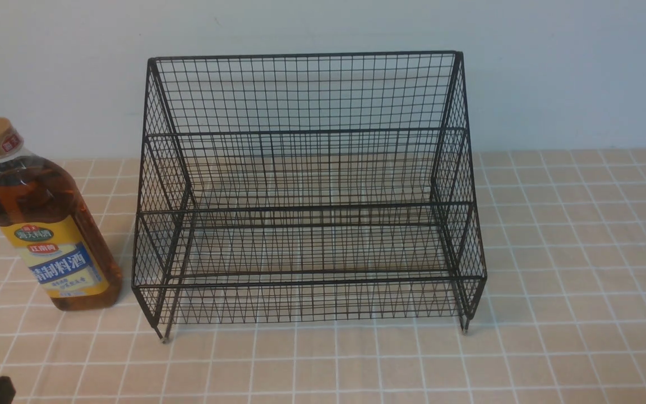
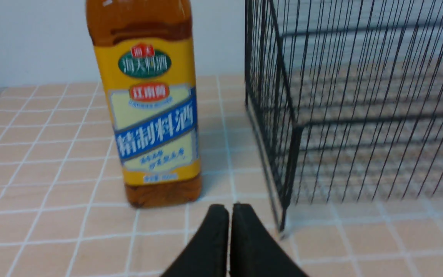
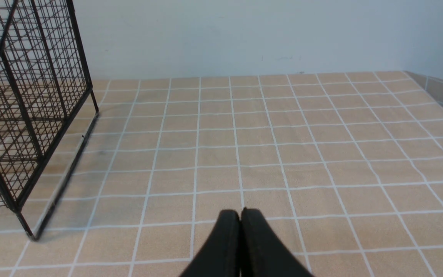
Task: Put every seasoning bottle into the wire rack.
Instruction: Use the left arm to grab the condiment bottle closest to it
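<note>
Beside the wire rack (image 1: 309,209), bottle (image 1: 54,224) reads "精制料酒".

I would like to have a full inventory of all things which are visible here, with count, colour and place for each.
Seasoning bottle: one, amber with gold cap and yellow-blue label, upright on the table, left of the rack.
Wire rack: one, black, standing on the table near its middle.
Table: one, beige with pale grid lines, under bottle and rack.
Wall: one, pale grey-blue, behind the table.
Left claw: one, black, shut, in front of bottle and rack.
Right claw: one, black, shut, over the table, right of the rack.
</note>
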